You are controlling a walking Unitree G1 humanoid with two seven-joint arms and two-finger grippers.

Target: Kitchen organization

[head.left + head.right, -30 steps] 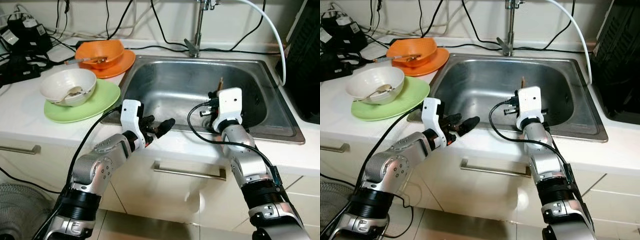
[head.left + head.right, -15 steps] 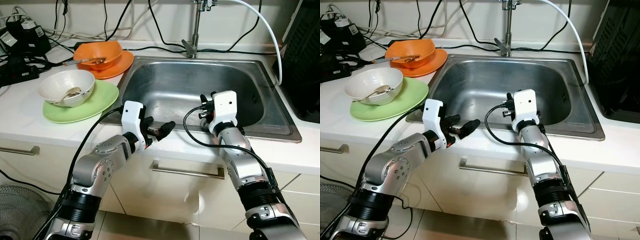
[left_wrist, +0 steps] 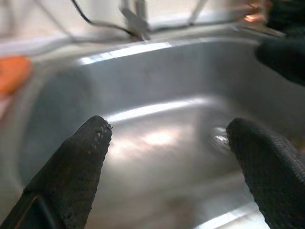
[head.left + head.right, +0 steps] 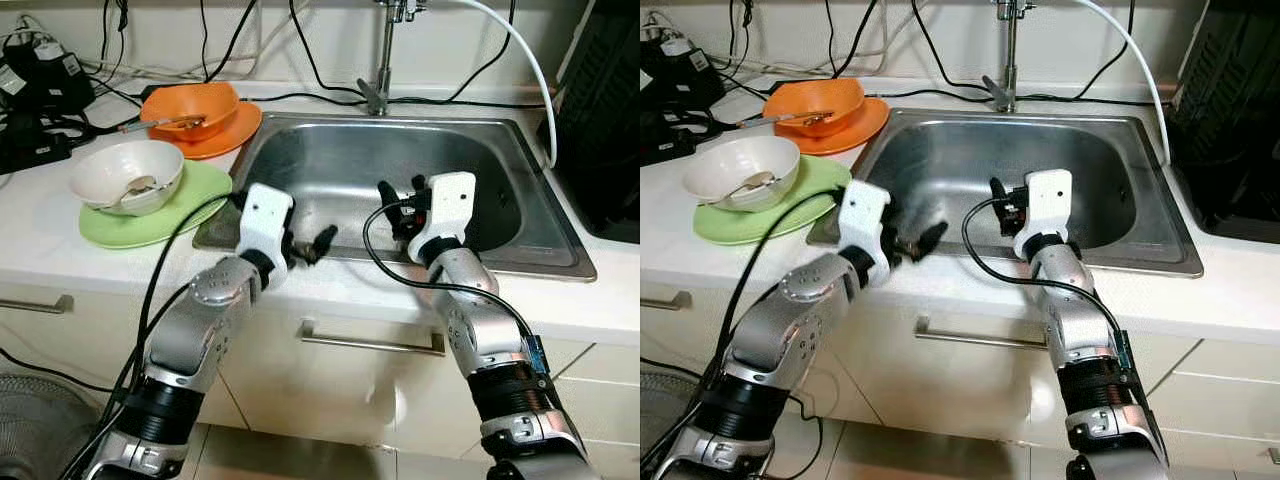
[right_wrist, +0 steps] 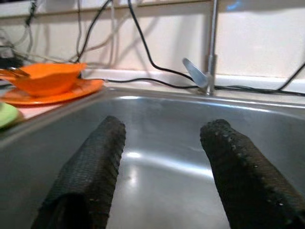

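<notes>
A white counter (image 4: 40,235) runs along the wall, with a steel sink (image 4: 370,175) set into it; the basin is bare metal, shiny, with a bright streak across the bottom. A tap (image 4: 382,60) rises at the back rim, and black cables (image 4: 300,50) trail along the wall behind it. At the far right stands a dark rack (image 4: 605,120).

To the left of the sink lie two sets of dishes. Nearer the front edge is a green plate (image 4: 140,222) bearing a white bowl (image 4: 125,175) with a spoon (image 4: 140,186) in it. Behind that, an orange plate (image 4: 225,135) carries an orange bowl (image 4: 190,105), a utensil laid across it.

Both arms reach over the front rim of the sink. The left gripper (image 3: 167,167) hangs above the basin's near left part, fingers spread wide with nothing between them. The right gripper (image 5: 162,167) is over the near middle of the basin, pointing toward the tap, its fingers likewise set apart and empty.
</notes>
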